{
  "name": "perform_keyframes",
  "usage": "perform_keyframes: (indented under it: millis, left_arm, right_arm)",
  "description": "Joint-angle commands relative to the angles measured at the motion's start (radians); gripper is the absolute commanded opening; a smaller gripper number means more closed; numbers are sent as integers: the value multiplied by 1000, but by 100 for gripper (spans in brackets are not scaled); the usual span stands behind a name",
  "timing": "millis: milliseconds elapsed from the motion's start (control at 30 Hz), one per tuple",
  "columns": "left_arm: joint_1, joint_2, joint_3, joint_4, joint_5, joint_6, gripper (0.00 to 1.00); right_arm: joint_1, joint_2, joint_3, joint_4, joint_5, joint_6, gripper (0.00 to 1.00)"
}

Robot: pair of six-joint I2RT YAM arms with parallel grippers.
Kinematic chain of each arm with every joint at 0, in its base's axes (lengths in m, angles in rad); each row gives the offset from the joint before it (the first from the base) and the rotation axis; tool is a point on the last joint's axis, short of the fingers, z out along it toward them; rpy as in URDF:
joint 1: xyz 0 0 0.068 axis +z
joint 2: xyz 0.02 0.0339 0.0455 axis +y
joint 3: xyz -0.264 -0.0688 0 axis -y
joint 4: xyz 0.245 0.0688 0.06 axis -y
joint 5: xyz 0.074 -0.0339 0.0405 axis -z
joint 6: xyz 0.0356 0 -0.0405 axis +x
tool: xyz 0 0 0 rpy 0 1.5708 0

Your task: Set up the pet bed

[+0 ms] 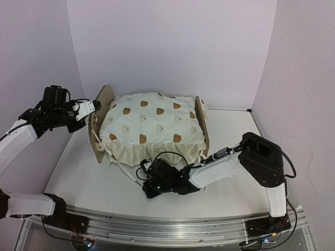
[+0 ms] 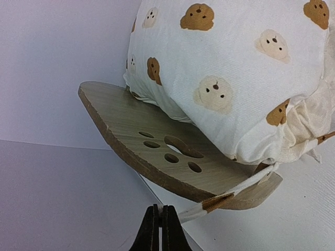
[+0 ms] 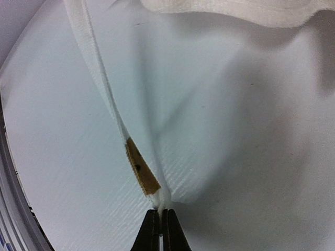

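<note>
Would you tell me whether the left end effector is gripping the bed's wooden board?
No, the left end effector is closed on a cloth tie of the bedding, just short of the wooden board.

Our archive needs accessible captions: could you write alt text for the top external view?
Cream bear-print bedding is heaped on a small wooden pet bed on a white table. The left hand, shut, hovers by the headboard; the right hand, low in front, pinches a cloth tie trailing from the bedding.

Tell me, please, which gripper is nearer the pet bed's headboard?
Left. The left gripper sits just outside the headboard; the right gripper is off by the bedding's near edge, shut on a cloth tie.
</note>
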Motion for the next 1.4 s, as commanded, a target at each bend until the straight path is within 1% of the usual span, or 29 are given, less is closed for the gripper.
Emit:
perform_keyframes:
  millis: [0,100,133,200,267,333,400,500,567,633,733,1000,1133,1333,1367]
  left_arm:
    - [25,-43,96,206,-68,16,0]
    - [27,-40,101,194,-54,-9,0]
    - [27,-41,111,167,-19,-36,0]
    - [25,-43,145,49,117,-104,0]
    - [18,-50,136,-98,278,-175,0]
    - [-6,-53,82,-187,379,-223,0]
    - [-54,-59,-6,-266,428,-212,0]
    - [-147,-68,-165,-348,425,-142,0]
    - [-173,-66,-264,-377,414,-82,0]
    - [-174,-63,-343,-366,398,-17,0]
    - [-175,-51,-450,-294,367,36,0]
    - [-174,-50,-641,-148,302,155,0]
    - [-174,-31,-671,-97,284,156,0]
    - [-174,1,-670,-82,279,123,0]
    - [-174,-4,-666,-88,279,115,1]
  right_arm:
    - [-23,49,-109,-252,17,25,0]
    - [-26,55,-91,-250,10,18,0]
    - [-26,54,-71,-251,3,9,0]
    - [-22,49,0,-253,-17,-22,0]
    - [-9,42,84,-256,-20,-79,0]
    - [5,40,166,-256,-35,-132,0]
    - [19,39,232,-254,-62,-181,0]
    - [38,35,298,-246,-96,-232,0]
    - [40,23,304,-212,-115,-221,0]
    - [40,13,296,-162,-146,-202,0]
    - [40,10,292,-79,-173,-175,0]
    - [37,-14,294,35,-174,-144,0]
    - [36,-11,292,37,-174,-143,0]
    - [37,-1,272,37,-197,-109,0]
    - [37,-10,259,36,-193,-111,5]
